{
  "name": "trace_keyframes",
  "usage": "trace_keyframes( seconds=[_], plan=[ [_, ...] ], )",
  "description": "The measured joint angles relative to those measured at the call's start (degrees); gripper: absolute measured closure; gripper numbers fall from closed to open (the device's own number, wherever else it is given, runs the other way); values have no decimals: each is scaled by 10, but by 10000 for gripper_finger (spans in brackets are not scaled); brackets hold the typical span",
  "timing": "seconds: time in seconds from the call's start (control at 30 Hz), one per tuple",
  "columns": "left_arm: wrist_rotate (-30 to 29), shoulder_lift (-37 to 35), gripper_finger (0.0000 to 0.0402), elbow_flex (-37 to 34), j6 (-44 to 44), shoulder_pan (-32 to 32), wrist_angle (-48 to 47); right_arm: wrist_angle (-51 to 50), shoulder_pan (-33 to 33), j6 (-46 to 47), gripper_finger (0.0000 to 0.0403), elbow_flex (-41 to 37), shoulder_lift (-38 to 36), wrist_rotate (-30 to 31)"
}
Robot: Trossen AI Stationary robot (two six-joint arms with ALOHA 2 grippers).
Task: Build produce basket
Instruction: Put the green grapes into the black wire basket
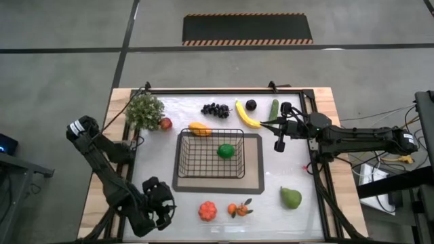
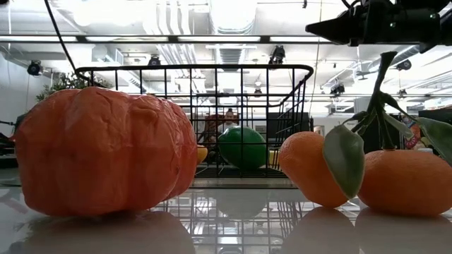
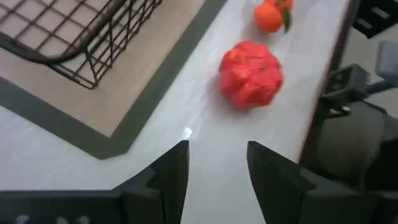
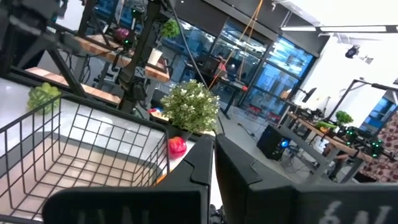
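Tools (image 1: pixel 161 209) empty; basket (image 1: pixel 210 154) holds lime (image 1: pixel 226 150).

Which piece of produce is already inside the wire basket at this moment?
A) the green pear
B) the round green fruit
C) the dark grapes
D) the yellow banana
B: the high view shows only the round green fruit inside the basket, while the banana and grapes lie on the table beyond it and the pear sits off the mat on the right arm's side.
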Motion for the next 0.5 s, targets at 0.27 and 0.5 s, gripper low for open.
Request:
trace_keyframes(
  seconds=[0.27,0.5],
  plan=[
    [-5,-1,256,-114,16,-2,182,25,0,-6,394,0,0,0],
    [-50,-2,256,-183,164,7,349,43,0,-12,394,7,0,1]
  ],
)
